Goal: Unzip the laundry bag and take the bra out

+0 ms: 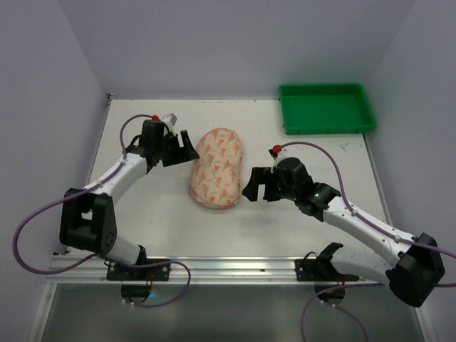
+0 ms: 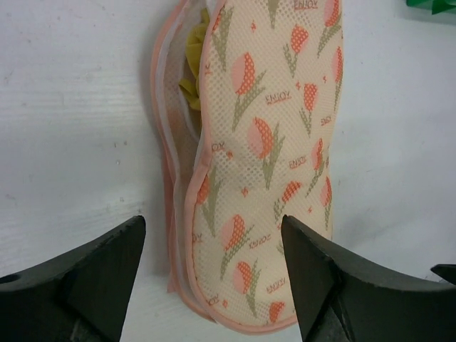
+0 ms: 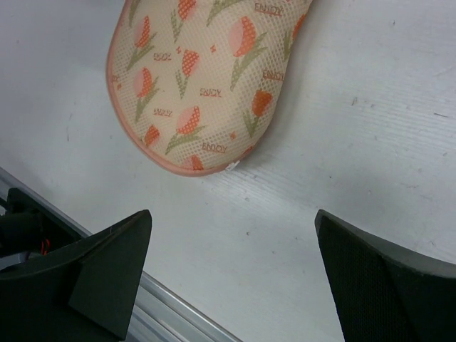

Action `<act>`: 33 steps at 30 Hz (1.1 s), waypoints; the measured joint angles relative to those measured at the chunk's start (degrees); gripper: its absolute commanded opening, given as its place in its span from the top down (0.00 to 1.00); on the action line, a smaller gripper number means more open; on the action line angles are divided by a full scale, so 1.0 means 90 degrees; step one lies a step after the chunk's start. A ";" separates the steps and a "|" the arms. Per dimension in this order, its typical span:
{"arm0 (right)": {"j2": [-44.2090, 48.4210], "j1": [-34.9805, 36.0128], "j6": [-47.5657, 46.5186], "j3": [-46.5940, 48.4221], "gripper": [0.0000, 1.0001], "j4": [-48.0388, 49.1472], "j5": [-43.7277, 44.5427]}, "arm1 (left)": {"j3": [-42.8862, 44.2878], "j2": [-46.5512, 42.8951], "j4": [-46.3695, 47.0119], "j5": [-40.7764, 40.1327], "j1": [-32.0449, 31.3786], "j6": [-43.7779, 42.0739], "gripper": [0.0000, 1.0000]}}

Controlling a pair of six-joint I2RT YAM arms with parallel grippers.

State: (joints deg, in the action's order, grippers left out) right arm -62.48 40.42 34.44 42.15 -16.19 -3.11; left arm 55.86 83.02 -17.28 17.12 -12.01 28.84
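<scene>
The laundry bag lies flat mid-table, cream-pink with an orange-red print and a pink zip rim. My left gripper is open, just left of the bag's far lobe. In the left wrist view the bag sits between and beyond the open gripper; its left edge gapes and an olive-yellow fabric shows inside. My right gripper is open beside the bag's near right edge. In the right wrist view the bag lies ahead of the open, empty gripper, with a small white zip tab at the rim.
A green plastic tray stands at the back right. A metal rail runs along the table's near edge and also shows in the right wrist view. Grey walls close the table on three sides.
</scene>
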 measured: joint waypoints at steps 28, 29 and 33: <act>0.0301 -0.0036 0.0000 -0.0034 0.01 -0.0117 0.0376 | 0.0925 0.2108 0.1217 0.1200 -0.0680 -0.0100 0.56; 0.0345 -0.0036 -0.0007 -0.0034 0.01 -0.0119 0.0410 | 0.0935 0.2108 0.1226 0.1241 -0.0746 -0.0058 0.55; 0.0675 -0.0036 -0.0061 -0.0032 0.01 -0.0202 0.0605 | 0.1168 0.2108 0.1222 0.1365 -0.1095 0.0151 0.54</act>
State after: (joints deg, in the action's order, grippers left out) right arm -56.40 40.10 33.89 41.87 -18.00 2.33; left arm 66.37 102.00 -6.28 29.41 -21.87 30.20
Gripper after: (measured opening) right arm 0.986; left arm 0.456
